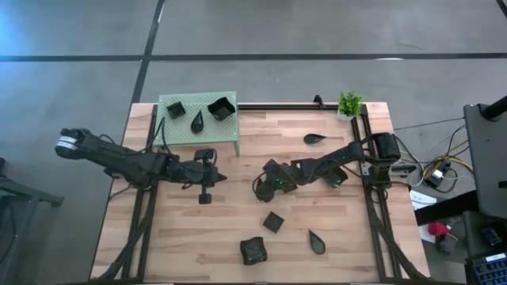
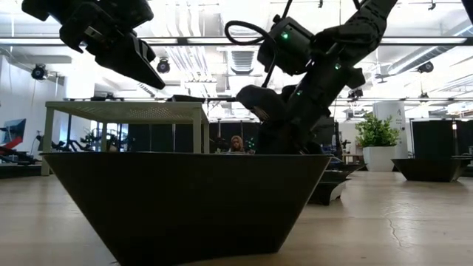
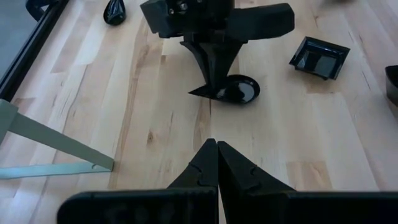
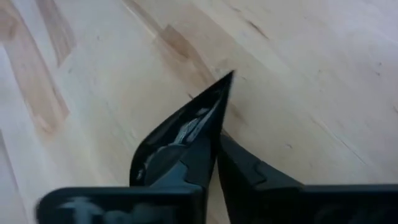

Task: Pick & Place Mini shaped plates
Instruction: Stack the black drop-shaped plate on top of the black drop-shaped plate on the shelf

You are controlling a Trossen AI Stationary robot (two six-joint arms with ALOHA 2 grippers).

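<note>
A black leaf-shaped mini plate (image 4: 177,134) lies on the wooden table at mid-table, its pointed tip (image 4: 229,76) away from my right wrist. My right gripper (image 4: 214,163) is shut on it; the left wrist view shows the same gripper (image 3: 214,84) coming down on the plate (image 3: 239,91). My left gripper (image 3: 216,155) hovers shut and holds nothing, a short way to the plate's left (image 1: 218,176). The green stand (image 1: 170,134) at the far left carries two square plates (image 1: 174,108) and a leaf one (image 1: 197,122). My right gripper pinches the leaf plate's raised rim (image 4: 211,134) along one long side, one finger (image 4: 193,165) inside the dish and the other finger (image 4: 249,171) outside. The fingers slant down from the table's right. The plate's underside rests on the table.
Loose black plates lie on the table: a leaf (image 1: 314,139) at the far right, a square (image 1: 273,222) and a leaf (image 1: 317,241) nearer, a square (image 1: 253,250) by the near edge. A potted plant (image 1: 349,104) stands at the far right corner.
</note>
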